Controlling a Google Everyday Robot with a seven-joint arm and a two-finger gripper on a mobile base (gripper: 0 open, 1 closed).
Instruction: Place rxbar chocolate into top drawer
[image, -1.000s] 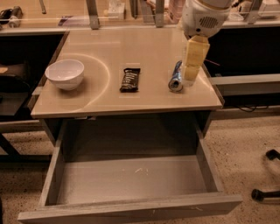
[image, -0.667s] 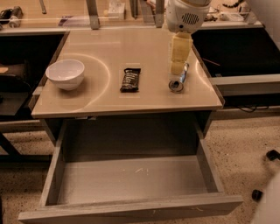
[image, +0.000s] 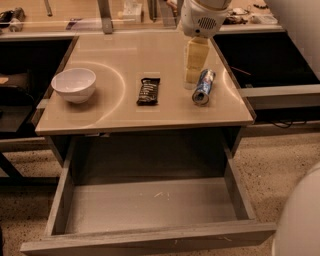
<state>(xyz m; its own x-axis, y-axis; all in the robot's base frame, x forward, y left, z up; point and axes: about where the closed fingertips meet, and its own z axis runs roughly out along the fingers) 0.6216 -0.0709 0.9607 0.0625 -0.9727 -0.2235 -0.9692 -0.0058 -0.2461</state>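
The rxbar chocolate (image: 149, 91), a flat black-wrapped bar, lies on the beige table top (image: 125, 115) near the middle. The top drawer (image: 150, 205) is pulled wide open below the table's front edge, with a pale grey bottom and nothing in it. My gripper (image: 195, 67) hangs over the table's right part, to the right of the bar and just left of a lying can. Its pale fingers point down toward the table and hold nothing that I can see.
A white bowl (image: 74, 85) stands on the table's left. A blue-and-white can (image: 203, 86) lies on its side at the right. A shelf (image: 280, 95) juts out to the right of the table. Clutter lines the counter (image: 60, 20) behind.
My gripper has moved left and toward the back of the table, from over the can to just beside it. The bar, can and bowl have not moved.
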